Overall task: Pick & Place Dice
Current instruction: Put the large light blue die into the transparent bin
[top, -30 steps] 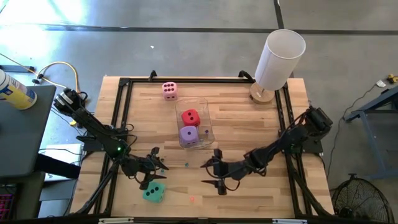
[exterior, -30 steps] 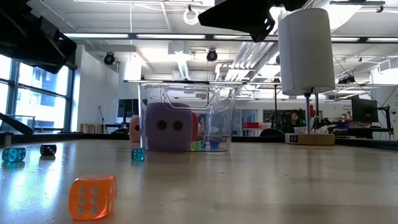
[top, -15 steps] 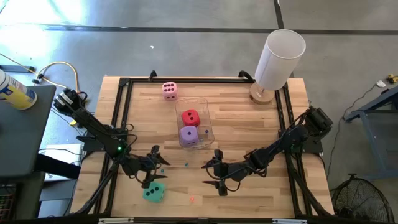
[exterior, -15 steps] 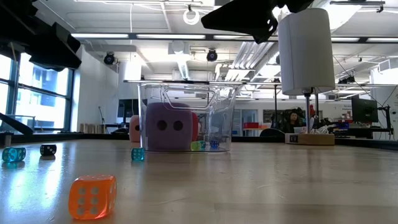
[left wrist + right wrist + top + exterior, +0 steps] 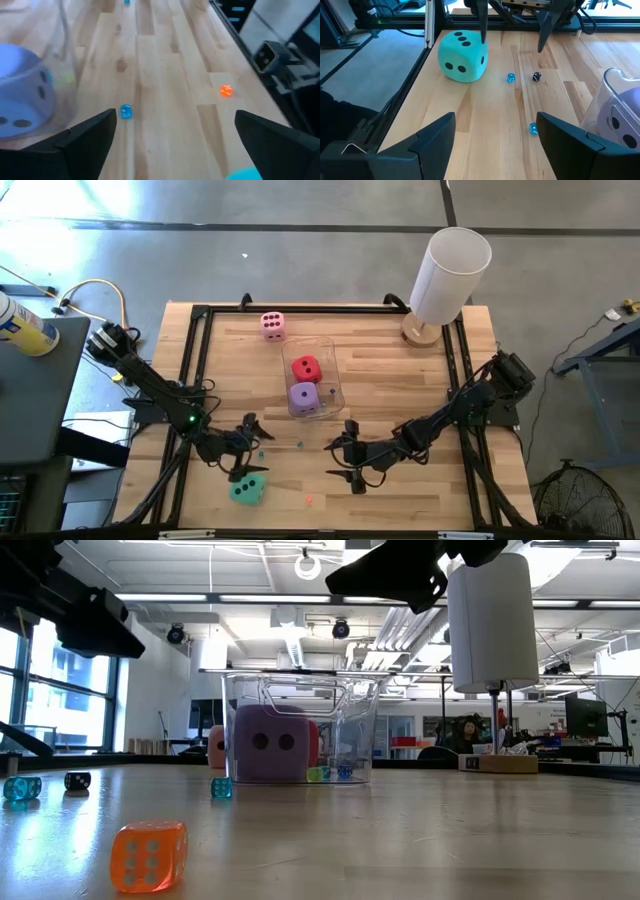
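The teal-green die (image 5: 247, 490) (image 5: 462, 55) rests on the table near the front edge. My left gripper (image 5: 254, 448) (image 5: 175, 137) hangs open just beyond it, its near finger close to the die's far side, with nothing between the fingers. My right gripper (image 5: 352, 456) (image 5: 495, 137) is open over the table to the right and faces the teal die. The red die (image 5: 306, 368) and the purple die (image 5: 304, 396) (image 5: 265, 743) sit in a clear container (image 5: 328, 370). The pink die (image 5: 272, 326) stands on the table beyond it.
Tiny coloured dice lie scattered on the wood: blue (image 5: 125, 111), orange (image 5: 226, 90) (image 5: 150, 855), black (image 5: 536, 76). A white lamp (image 5: 448, 275) stands at the far right corner. A black frame (image 5: 200, 360) runs round the table.
My left gripper has opened wide while staying in place. The teal die has not moved. My right arm has kept still.
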`<action>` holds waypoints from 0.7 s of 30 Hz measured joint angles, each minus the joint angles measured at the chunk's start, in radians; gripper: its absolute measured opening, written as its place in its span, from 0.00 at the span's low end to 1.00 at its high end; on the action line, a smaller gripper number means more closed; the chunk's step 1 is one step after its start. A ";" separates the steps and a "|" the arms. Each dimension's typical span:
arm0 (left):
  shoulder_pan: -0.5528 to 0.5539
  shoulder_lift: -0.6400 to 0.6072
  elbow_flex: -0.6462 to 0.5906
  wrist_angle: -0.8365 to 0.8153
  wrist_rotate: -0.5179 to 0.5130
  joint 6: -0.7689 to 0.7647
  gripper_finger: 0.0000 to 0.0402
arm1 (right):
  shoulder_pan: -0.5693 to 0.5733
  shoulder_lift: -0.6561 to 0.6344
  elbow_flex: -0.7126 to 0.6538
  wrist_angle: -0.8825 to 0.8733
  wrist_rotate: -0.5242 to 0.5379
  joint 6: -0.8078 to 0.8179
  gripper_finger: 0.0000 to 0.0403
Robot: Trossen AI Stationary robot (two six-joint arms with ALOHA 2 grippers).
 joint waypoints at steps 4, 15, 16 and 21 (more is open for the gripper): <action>0.014 0.000 0.000 0.000 -0.025 0.009 0.99 | 0.000 0.000 0.000 0.000 0.000 0.003 0.67; 0.020 0.000 0.000 0.007 -0.025 0.036 0.99 | 0.000 0.000 0.000 -0.014 0.000 0.003 0.67; 0.020 0.000 0.000 0.007 -0.025 0.047 0.99 | 0.000 0.000 0.000 -0.016 0.000 0.003 0.67; 0.016 0.000 0.000 0.008 -0.037 0.050 0.99 | 0.000 0.000 0.000 -0.016 0.000 0.003 0.67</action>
